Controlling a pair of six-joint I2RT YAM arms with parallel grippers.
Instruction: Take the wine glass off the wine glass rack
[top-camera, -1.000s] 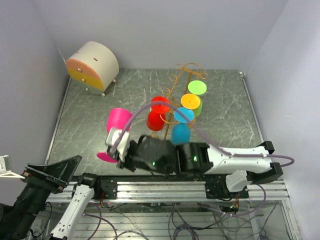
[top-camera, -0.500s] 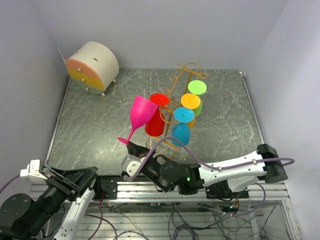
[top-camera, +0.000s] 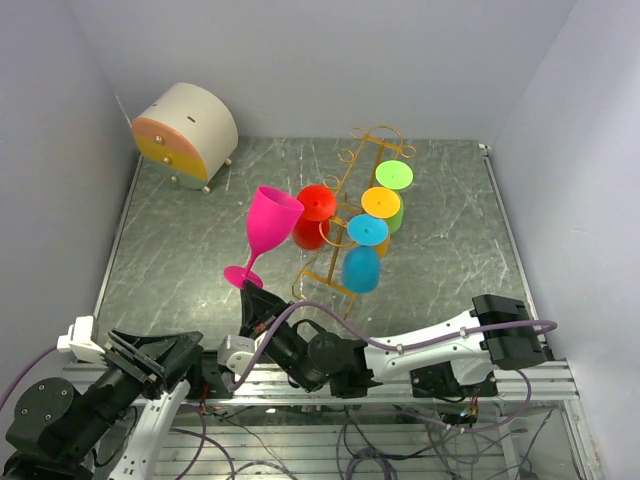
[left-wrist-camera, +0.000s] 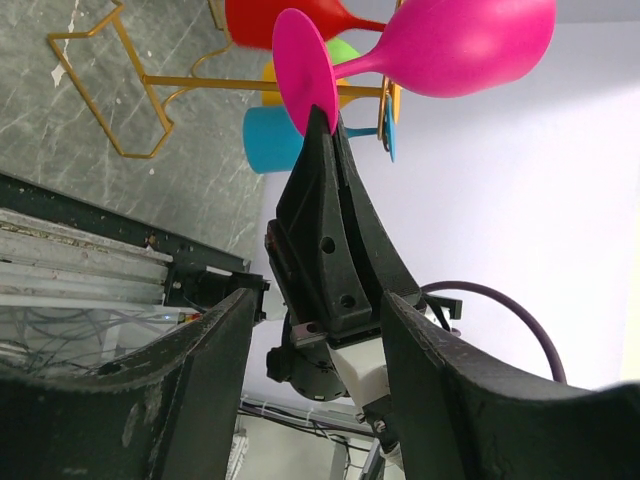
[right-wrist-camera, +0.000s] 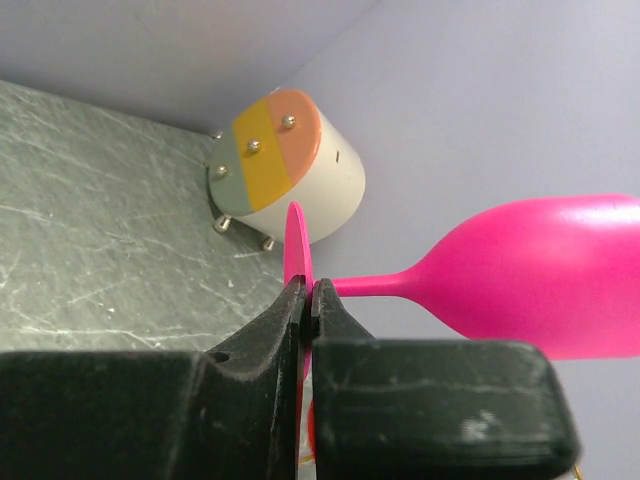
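Top external: pink glass (top-camera: 272, 215) is off the rack (top-camera: 343, 205), bowl up and leaning slightly, just left of the red glass (top-camera: 318, 203) that hangs there. Right gripper (top-camera: 244, 287) has its jaws clamped flat on the rim of the pink foot; right wrist view confirms the pinch, stem running out sideways. A second ago the glass sat lower and further left, close over the arm; half a second ago it was swung up but tilted harder toward the rack. Now it's nearer vertical and the right arm has drawn back to the near edge. So removal looks done; what's left, I'd guess, is putting it down on the desk (top-camera: 180, 250). The foot doesn't touch the desk yet. Edge-only grip, so it could pivot. Left gripper (top-camera: 160, 352) jaws are spread wide, empty, parked at the near-left corner. Red glass has rocked on the rack; the others haven't moved.
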